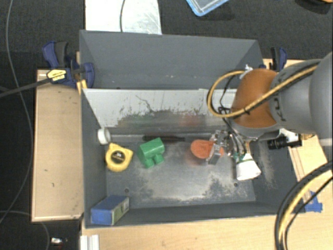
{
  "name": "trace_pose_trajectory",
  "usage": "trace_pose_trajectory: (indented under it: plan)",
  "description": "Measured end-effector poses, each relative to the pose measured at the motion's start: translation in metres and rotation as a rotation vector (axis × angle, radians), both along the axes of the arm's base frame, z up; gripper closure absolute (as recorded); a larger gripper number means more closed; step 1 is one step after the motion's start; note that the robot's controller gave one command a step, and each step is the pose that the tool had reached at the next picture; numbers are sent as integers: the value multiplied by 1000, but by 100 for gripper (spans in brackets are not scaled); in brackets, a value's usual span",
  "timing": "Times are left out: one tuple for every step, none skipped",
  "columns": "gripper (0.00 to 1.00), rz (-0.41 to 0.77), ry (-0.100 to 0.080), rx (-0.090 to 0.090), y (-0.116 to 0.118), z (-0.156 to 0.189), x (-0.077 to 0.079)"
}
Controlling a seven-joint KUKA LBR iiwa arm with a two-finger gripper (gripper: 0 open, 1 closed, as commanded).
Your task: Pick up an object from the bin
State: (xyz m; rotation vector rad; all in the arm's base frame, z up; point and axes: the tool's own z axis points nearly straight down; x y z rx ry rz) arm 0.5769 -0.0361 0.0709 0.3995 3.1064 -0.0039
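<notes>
One orange-red rounded lump (199,149) sits right against the pincer (216,152), grasp stage I reckon, can't tell if it's spread or pinching; needs a firm hold before lifting.

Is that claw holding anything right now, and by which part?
Cannot tell. The gripper is down at the right edge of the orange rounded thing, but whether it grips it isn't visible.

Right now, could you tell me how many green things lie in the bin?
1: a green block left of centre, beside the yellow tape measure. The arm may hide more.
</notes>
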Motion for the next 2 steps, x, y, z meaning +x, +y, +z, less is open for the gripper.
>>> trace_pose_trajectory:
  plan:
    - [100,43,2,-1,-11,74,-4]
    - [100,-42,6,1,-25,149,-11]
